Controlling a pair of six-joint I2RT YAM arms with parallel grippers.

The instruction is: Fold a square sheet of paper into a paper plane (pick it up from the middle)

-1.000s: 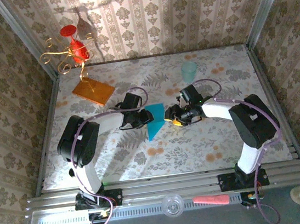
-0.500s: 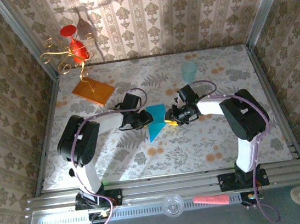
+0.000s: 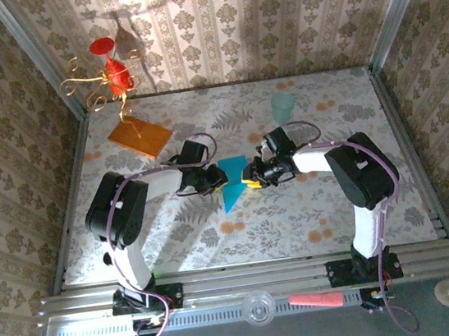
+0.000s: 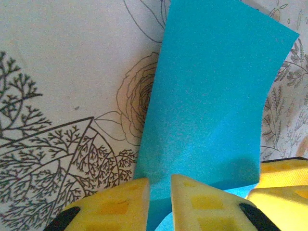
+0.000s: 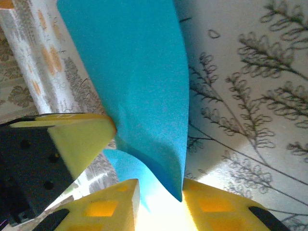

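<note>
The teal sheet of paper [image 3: 233, 185], folded to a narrow shape with a point toward the near side, lies mid-table between both grippers. My left gripper [image 3: 216, 179] meets its left edge, and my right gripper [image 3: 248, 177] meets its right edge. In the left wrist view the paper [image 4: 211, 96] rises out of the narrow gap of my left gripper [image 4: 160, 185], jaws shut on it. In the right wrist view a curled fold of the paper [image 5: 134, 72] sits between the jaws of my right gripper [image 5: 161, 187], which are closing but do not yet pinch it. The left gripper's finger [image 5: 77, 139] is close beside it.
An orange slab [image 3: 139, 137] lies at the back left, under a red and gold wire ornament [image 3: 109, 75]. A pale mint cup [image 3: 283, 107] stands at the back right. Patterned walls close in the table on three sides.
Both grippers have closed in on the paper. The right gripper has slid left to the paper's right edge, and the paper now bulges between the two.
</note>
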